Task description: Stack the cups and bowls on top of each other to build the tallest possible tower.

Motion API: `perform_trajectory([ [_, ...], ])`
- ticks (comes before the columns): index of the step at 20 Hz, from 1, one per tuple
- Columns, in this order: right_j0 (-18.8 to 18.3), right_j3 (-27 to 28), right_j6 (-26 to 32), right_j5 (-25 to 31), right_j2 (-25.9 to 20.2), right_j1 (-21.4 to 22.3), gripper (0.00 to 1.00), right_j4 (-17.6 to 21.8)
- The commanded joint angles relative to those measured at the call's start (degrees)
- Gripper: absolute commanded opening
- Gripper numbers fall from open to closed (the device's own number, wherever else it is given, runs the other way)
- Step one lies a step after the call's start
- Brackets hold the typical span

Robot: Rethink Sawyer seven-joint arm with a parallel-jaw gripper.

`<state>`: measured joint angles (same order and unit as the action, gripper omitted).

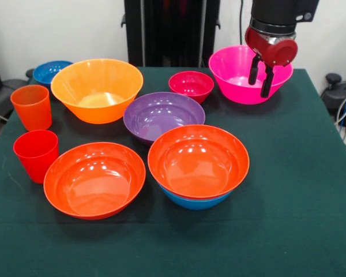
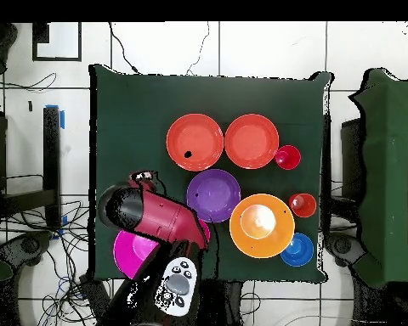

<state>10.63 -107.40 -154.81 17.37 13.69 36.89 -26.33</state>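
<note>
The green table (image 1: 311, 190) fills most of the front view; the red and black arm (image 2: 152, 216) comes in at the upper right of that view, and from overhead it lies across the lower left of the table; the big yellow-orange bowl (image 1: 97, 89) sits at the upper left of the front view; the big pink bowl (image 1: 236, 72) sits at the upper right, just behind the gripper (image 1: 260, 75); the gripper hangs in front of the pink bowl with its two black fingers (image 1: 254, 69) a little apart and nothing between them; the tower (image 1: 198, 167) stands near the middle of the front view, a bit to the right, and it is a wide red-orange bowl (image 1: 198, 160) sitting inside the medium blue bowl (image 1: 195, 202); the other wide red-orange bowl (image 1: 94, 179) rests at the lower left, close beside the tower; the purple bowl (image 1: 164, 115) sits in the middle, just behind the tower; the small blue bowl (image 1: 50, 71) peeks out at the far upper left, behind the yellow-orange bowl; the small magenta bowl (image 1: 191, 85) sits between the purple bowl and the pink bowl; the ribbed orange cup (image 1: 32, 107) stands at the left edge, and the smooth red cup (image 1: 36, 154) stands just below it.
</note>
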Motion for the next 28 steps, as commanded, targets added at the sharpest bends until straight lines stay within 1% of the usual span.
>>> perform_trajectory([
  [1, 0.19, -4.52, -10.23, -3.1, -6.85, -2.01, 1.0, -2.87],
  [10, 1.5, -6.02, -11.21, -4.07, -7.48, -1.96, 1.0, -5.39],
  [23, 0.73, -9.16, -10.82, -7.45, -10.61, -1.31, 1.0, -7.5],
  [25, 0.96, -9.19, -11.09, -7.37, -10.58, -1.6, 1.0, -7.8],
  [28, 0.35, -9.9, -10.82, -8.19, -11.43, -1.98, 1.0, -7.78],
])
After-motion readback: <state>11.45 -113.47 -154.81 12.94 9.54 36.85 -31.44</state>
